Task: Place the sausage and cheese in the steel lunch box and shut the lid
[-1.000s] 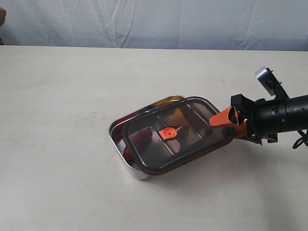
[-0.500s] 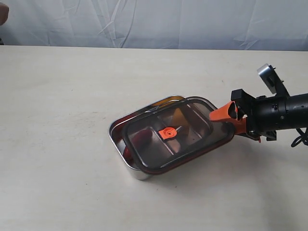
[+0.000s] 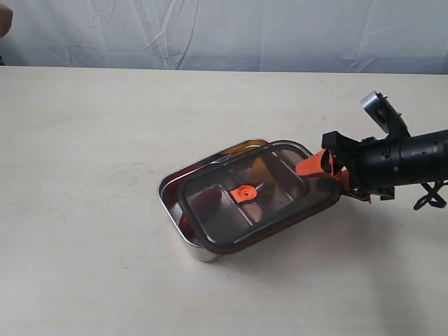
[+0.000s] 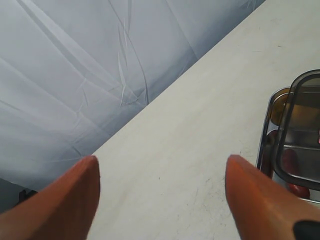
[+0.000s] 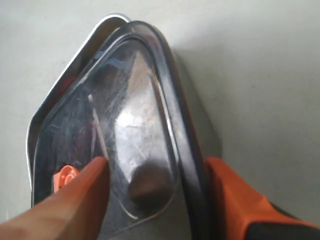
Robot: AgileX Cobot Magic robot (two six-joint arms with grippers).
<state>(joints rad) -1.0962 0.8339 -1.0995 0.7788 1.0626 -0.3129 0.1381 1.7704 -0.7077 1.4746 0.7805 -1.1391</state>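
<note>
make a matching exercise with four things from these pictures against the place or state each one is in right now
Things:
1 lid
2 sausage
3 left gripper
4 valve

States:
a open, over bare table
b orange, at the lid's centre
c red, inside the steel lunch box
d lying askew on the box, not seated

Pairs: 1-d, 2-c, 3-a, 4-b

The exterior camera looks down from over the bench's [image 3: 84, 140] near edge toward the far edge. The left wrist camera faces the far edge from well back. The right one sits close above the lid [image 5: 135, 125]. All three share the lunch box [image 3: 166, 190].
</note>
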